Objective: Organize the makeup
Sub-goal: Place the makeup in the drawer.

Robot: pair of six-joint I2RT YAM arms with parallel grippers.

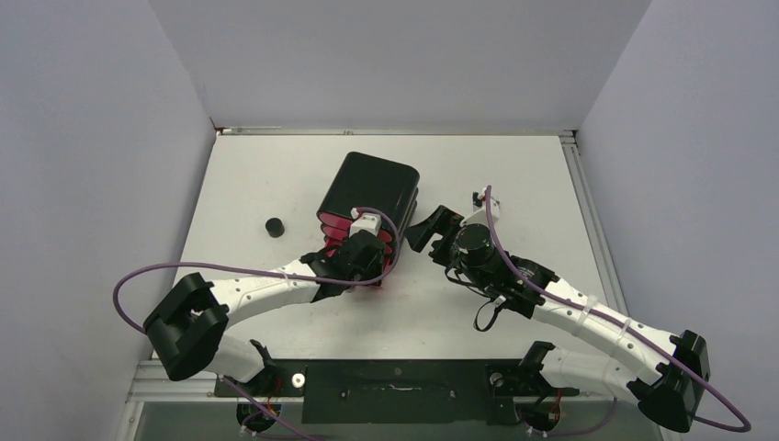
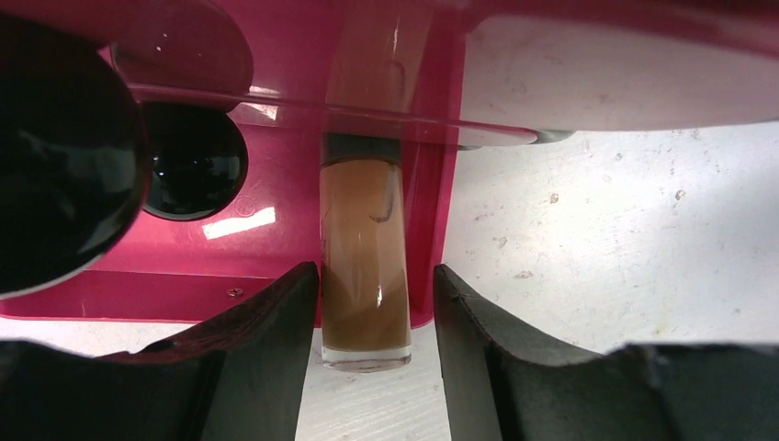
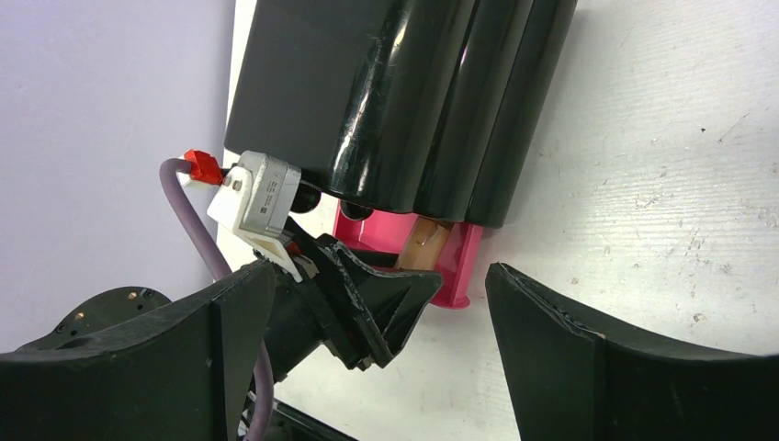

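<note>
A tan tube (image 2: 365,257) lies in the open pink drawer (image 2: 276,184), its clear base sticking out over the drawer's front edge. My left gripper (image 2: 377,268) straddles that base, open; the left finger sits right beside the tube and a small gap shows on the right. A glossy black round item (image 2: 193,161) also lies in the drawer. From above, the left gripper (image 1: 372,253) is at the front of the black cabinet (image 1: 372,188). A small black round jar (image 1: 273,226) stands alone to the cabinet's left. My right gripper (image 1: 430,230) hovers open and empty at the cabinet's right.
The right wrist view looks across at the cabinet (image 3: 395,101), the pink drawer (image 3: 455,266), the tan tube (image 3: 427,243) and the left arm's fingers (image 3: 386,299). A blurred dark round shape (image 2: 55,156) fills the left wrist view's left side. Grey walls ring the white table (image 1: 514,184).
</note>
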